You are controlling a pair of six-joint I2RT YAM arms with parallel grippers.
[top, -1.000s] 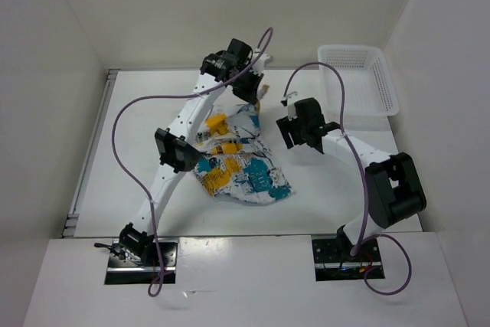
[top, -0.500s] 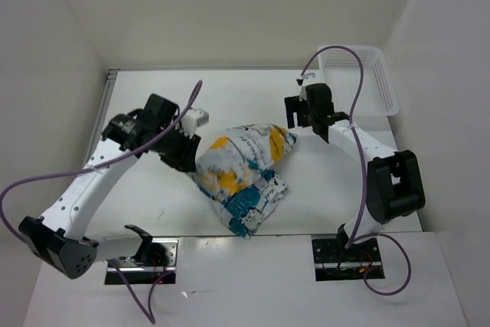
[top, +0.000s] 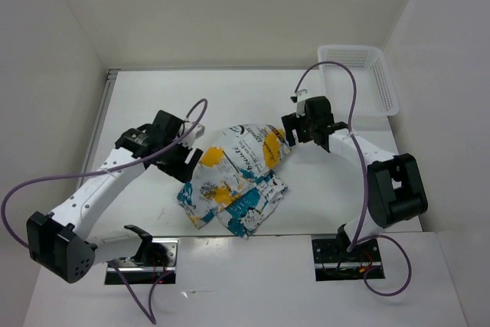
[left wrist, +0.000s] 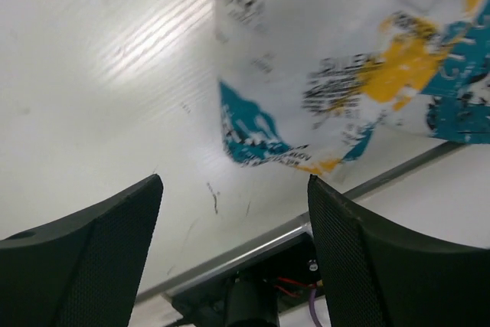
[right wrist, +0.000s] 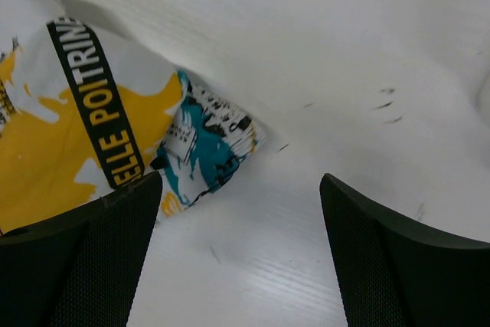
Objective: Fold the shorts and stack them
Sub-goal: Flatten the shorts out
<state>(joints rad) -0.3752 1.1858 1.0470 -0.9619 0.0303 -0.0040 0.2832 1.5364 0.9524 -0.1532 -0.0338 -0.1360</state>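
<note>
White tabletop (top: 153,97) is carrying the crumpled shorts (top: 233,178) near its middle | we are holding the left end effector (top: 186,155) wide and empty beside their left edge | right end effector (top: 291,129) is gaping empty at their upper right

A: Setting?
B: Robot lab, a test cell. Plain white walls (top: 230,13) box in a white table (top: 253,101).
A: Other cues?
B: Left arm (top: 107,181) and right arm (top: 394,189) bolted on base plates (top: 170,254) at frame bottom, purple cables (top: 329,64) looping loose in the open.
</note>
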